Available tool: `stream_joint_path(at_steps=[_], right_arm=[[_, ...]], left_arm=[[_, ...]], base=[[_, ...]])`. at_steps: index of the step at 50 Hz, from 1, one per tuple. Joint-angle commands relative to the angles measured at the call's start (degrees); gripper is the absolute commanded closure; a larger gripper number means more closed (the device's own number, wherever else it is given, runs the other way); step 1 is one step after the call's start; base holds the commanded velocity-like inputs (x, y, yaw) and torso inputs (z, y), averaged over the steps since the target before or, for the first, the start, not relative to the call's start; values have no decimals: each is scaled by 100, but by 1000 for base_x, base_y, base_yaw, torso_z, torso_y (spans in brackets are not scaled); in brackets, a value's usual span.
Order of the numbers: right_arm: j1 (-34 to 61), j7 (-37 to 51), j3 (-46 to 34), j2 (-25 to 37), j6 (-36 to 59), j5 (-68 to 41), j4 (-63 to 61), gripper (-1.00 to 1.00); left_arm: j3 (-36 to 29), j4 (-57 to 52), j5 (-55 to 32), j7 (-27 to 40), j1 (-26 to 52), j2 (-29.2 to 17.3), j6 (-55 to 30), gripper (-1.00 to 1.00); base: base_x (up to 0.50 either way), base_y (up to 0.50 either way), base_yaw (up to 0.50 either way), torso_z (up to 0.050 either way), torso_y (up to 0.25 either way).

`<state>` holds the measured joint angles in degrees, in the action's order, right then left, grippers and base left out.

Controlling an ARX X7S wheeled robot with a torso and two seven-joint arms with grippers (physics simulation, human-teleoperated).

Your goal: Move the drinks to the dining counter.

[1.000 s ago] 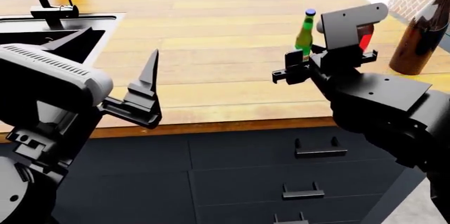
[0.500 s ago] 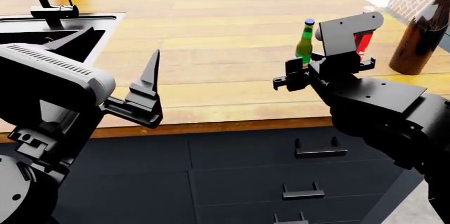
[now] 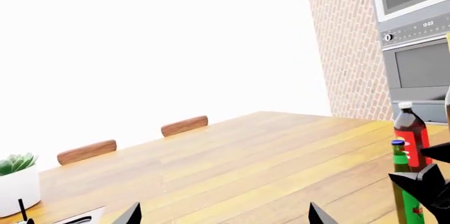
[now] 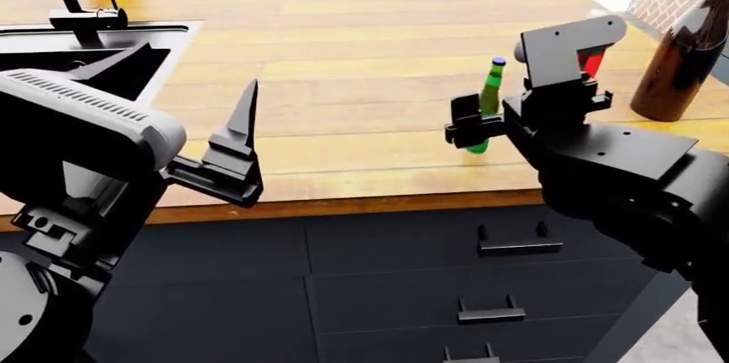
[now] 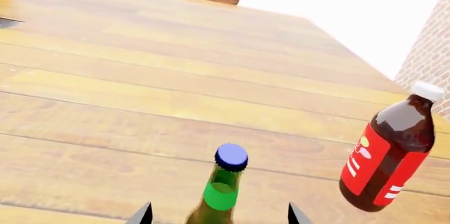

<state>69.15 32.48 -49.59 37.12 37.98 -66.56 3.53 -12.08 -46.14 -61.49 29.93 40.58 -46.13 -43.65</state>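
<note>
Taking the small green bottle [image 4: 487, 105] as the landmark and reading the head view from its left edge: a dark sink [image 4: 80, 55] with a black tap [image 4: 71, 4] is sunk into the dining counter [image 4: 341, 64] far to the bottle's left, cut off by the frame edge; nearer, the left gripper [image 4: 239, 137] hangs over the counter's front edge, well apart from the bottle, its fingers spread and nothing between them; only its two fingertips show in its own wrist view.

The green bottle, blue-capped, stands upright on the wooden planks near the front edge; the right gripper [image 4: 490, 124] sits around its lower half, a black finger [image 4: 465, 120] covering the bottle's left side; in the right wrist view both fingertips flank the bottle with space either side, so the jaws stand apart, though whether any pad touches the glass is hidden.

Just right of and behind the bottle, the cola bottle [image 5: 385, 155] shows whole in the right wrist view but only as a red sliver behind the wrist housing in the head view; farther right the wine bottle [image 4: 684, 51] stands on the counter, its top cut off.
</note>
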Motion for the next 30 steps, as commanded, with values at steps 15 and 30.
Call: stream_joint_path(at_steps=[15,30], right_arm=[[56,145,90,60,61,-51,-159,-100],[781,1078,659,699,697,-925,-1623,-100]], left_arm=[[17,-9,7,8,-73,-45,68,-100],[7,-60,-172,107,127,-51,-38,-100]], base=[[0,0,0,0,0],[0,0,0,0,1]])
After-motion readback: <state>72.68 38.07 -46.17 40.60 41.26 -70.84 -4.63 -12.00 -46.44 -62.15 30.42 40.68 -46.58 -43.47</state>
